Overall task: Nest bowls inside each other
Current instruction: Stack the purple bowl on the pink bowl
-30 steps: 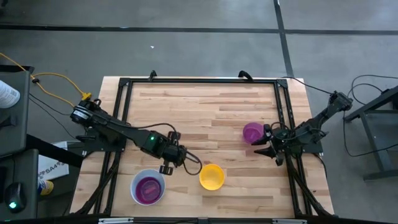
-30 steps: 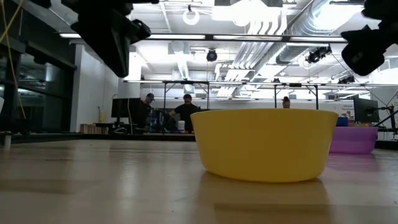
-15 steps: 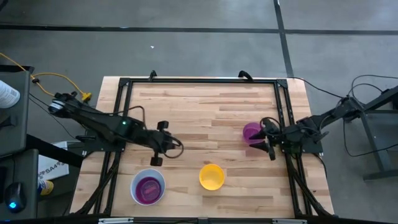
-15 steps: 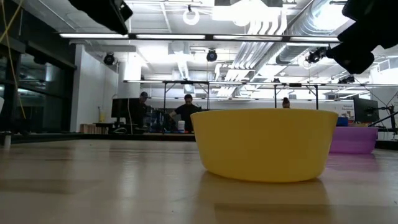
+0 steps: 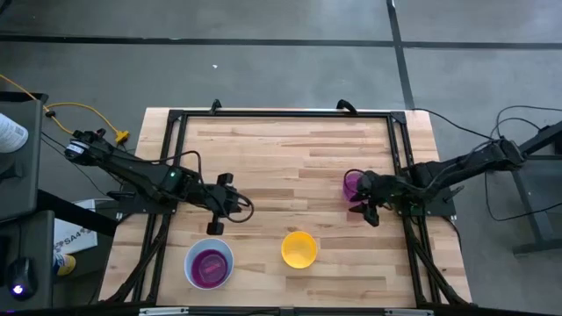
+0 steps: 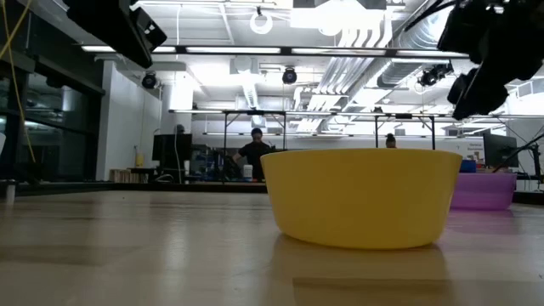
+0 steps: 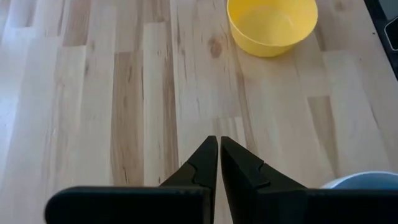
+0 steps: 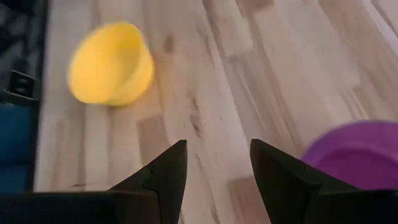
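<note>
Yellow bowl (image 5: 299, 249) stands upright and empty near the table's front edge, mouth facing up; being round, it has no long axis. Left of it, the white bowl (image 5: 209, 263) holds a purple-magenta bowl nested inside; whether other bowls lie beneath that one cannot be determined. A second purple bowl (image 5: 355, 184) stands upright toward the right side, its far rim partly covered by the right gripper (image 5: 365, 203), which hovers just beside it with jaws spread and nothing between them. The left gripper (image 5: 213, 226) hangs above bare wooden table (image 5: 281, 149) behind the white bowl, jaws pressed together and empty. In the low view, the white bowl is out of frame.
</note>
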### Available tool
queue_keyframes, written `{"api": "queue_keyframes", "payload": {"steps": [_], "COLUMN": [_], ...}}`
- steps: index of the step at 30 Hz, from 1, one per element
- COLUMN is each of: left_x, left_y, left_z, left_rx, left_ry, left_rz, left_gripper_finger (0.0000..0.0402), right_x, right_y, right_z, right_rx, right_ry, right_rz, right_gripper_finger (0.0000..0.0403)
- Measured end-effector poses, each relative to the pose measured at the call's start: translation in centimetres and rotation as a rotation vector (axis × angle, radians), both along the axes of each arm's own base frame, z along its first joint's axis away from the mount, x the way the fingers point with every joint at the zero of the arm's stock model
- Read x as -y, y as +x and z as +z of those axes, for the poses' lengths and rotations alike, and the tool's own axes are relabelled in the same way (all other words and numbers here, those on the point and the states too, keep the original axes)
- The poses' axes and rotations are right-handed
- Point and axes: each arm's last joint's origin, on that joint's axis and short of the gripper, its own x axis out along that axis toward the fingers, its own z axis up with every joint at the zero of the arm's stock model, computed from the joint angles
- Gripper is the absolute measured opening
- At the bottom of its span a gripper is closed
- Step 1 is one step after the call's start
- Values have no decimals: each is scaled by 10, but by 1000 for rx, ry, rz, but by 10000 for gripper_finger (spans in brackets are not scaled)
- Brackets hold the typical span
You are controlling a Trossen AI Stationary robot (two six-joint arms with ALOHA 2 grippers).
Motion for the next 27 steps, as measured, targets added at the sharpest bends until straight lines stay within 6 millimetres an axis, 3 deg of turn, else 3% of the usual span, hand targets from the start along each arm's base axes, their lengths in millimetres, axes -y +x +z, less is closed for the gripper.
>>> {"api": "queue_keyframes", "payload": {"steps": [9,17,27], "left_x": [-1,-3,-9], "left_y": [-2,-9,-27], "left_z": [-1,-2,18], "left_rx": [-19,-62,41], "left_ry": [10,36,2], "left_rz": [-4,-19,-21], "left_gripper_finger": [19,19,19], "right_x": [5,9,18], "right_y": [2,3,6], "right_z": [-15,-25,-38], "right_rx": [-226,-323,-443], "right_ry": [6,-42,-117], "right_rz": [-75,-106,-74], "right_gripper_finger": [169,169,169]}}
